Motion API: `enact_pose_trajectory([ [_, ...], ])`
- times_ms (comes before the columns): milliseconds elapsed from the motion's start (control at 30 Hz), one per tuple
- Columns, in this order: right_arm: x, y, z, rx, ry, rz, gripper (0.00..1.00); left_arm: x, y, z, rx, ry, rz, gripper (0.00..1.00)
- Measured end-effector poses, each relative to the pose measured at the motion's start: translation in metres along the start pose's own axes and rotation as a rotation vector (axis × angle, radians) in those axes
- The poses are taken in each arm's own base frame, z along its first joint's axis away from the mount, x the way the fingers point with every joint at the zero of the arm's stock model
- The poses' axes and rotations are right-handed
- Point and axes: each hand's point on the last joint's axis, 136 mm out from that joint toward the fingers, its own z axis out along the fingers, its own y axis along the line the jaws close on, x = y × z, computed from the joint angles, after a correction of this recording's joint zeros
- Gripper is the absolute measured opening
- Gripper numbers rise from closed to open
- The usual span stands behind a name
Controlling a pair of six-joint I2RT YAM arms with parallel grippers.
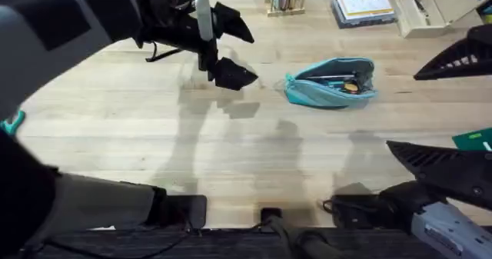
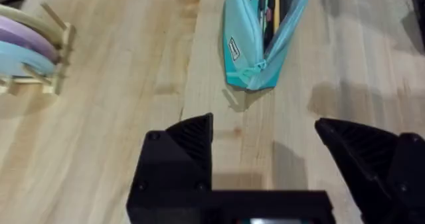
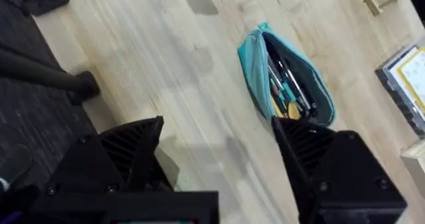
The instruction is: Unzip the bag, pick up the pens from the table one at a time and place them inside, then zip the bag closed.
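Note:
The teal-blue bag (image 1: 330,81) lies unzipped on the table (image 1: 231,159), right of centre, its mouth gaping. Several pens (image 1: 340,80) lie inside it, along with something yellow. My left gripper (image 1: 250,58) hovers open just left of the bag's tapered end, nothing between its fingers. In the left wrist view the bag (image 2: 259,44) sits ahead of the open gripper (image 2: 262,127), pens (image 2: 269,4) showing in its mouth. My right gripper (image 1: 401,111) hangs open, high at the right. Its wrist view looks down past the gripper (image 3: 216,127) on the bag (image 3: 312,84) and pens (image 3: 285,84).
At the table's far edge stand a wooden rack of coloured items (image 1: 284,1), a clear box of cards (image 1: 363,7) and a beige object (image 1: 430,9). A green item (image 1: 473,140) lies at the right edge. The rack (image 2: 33,51) also appears in the left wrist view.

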Motion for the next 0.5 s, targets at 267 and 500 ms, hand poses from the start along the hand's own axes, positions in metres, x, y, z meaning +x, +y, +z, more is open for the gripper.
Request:
enact_pose_trajectory([
  [267, 0.000, -0.005, 0.006, -0.008, 0.022, 0.030, 0.998, 0.021, 0.002, 0.015, 0.048, 0.008, -0.048, 0.947],
  [500, -0.011, -0.026, 0.031, -0.046, 0.061, 0.106, 0.998, 0.029, 0.005, 0.019, 0.056, 0.013, -0.046, 0.947],
])
